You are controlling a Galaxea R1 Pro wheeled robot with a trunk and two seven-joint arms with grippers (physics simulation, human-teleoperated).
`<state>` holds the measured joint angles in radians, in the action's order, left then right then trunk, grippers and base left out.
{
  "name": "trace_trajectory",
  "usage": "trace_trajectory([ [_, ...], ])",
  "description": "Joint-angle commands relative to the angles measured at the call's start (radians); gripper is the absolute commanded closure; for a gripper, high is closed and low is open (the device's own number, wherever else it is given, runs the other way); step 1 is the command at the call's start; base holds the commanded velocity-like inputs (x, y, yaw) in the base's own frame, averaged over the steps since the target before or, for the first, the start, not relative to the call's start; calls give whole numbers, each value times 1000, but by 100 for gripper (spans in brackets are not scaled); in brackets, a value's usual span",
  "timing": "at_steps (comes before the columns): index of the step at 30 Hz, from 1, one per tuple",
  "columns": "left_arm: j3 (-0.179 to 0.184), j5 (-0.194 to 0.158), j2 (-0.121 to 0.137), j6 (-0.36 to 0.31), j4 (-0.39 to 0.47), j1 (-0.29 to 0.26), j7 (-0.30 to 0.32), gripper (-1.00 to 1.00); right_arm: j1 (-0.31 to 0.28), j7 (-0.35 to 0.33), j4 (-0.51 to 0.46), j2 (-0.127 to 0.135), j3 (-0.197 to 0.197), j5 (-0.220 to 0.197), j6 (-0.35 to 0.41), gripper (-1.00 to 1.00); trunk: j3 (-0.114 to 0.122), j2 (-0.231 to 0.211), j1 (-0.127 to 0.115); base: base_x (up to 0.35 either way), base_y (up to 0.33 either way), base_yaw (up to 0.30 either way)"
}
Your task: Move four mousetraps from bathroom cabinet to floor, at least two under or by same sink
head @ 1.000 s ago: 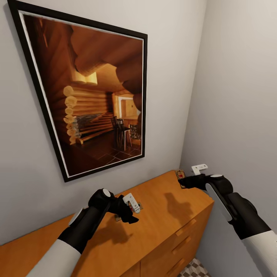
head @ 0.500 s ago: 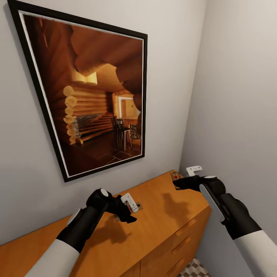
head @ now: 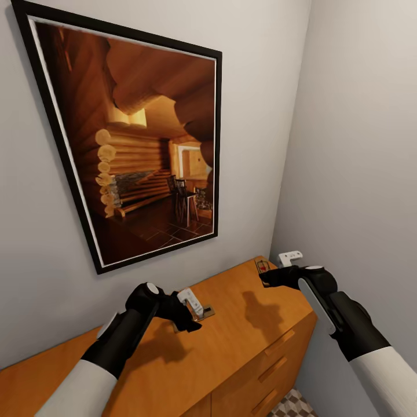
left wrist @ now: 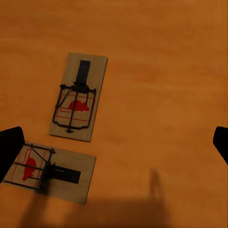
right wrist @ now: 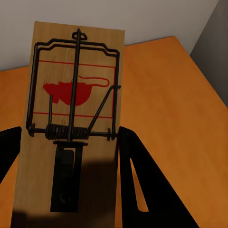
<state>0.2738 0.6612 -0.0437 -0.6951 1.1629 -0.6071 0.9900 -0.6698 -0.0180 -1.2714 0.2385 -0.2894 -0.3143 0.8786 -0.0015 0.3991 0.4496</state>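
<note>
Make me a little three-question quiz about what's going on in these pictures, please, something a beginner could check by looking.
1. True or false: the right hand holds a mousetrap between its fingers.
2. How many mousetraps lie on the cabinet top in the left wrist view?
A) one B) two C) four
3. Fill in: on the wall above the cabinet hangs a framed ____.

Key:
1. True. The board sits between the dark fingers, off the wood.
2. B: one trap and a second trap, apart, at an angle to each other.
3. Picture, of a log-cabin interior.
</note>
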Motion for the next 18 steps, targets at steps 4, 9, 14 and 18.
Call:
trace_trajectory([
  [4, -10, 6, -4, -7, 1, 0, 2, -100, -1, -2, 0, 1, -1, -1, 4, 100, -1, 1, 0, 0, 0, 0],
  [9, -10, 3, -3, -5, 1, 0, 1, -100, -1, -2, 0, 1, -1, -1, 3, 100, -1, 1, 0, 0, 0, 0],
  [14, -10, 0, -5, -4, 4, 0, 1, -100, -1, -2, 0, 0, -1, -1, 3, 100, -1, 1, 0, 0, 0, 0],
  [18, -11, 1, -6, -6, 3, 0, 2, -100, -1, -2, 0, 1, -1, -2, 3, 100, -1, 1, 0, 0, 0, 0],
])
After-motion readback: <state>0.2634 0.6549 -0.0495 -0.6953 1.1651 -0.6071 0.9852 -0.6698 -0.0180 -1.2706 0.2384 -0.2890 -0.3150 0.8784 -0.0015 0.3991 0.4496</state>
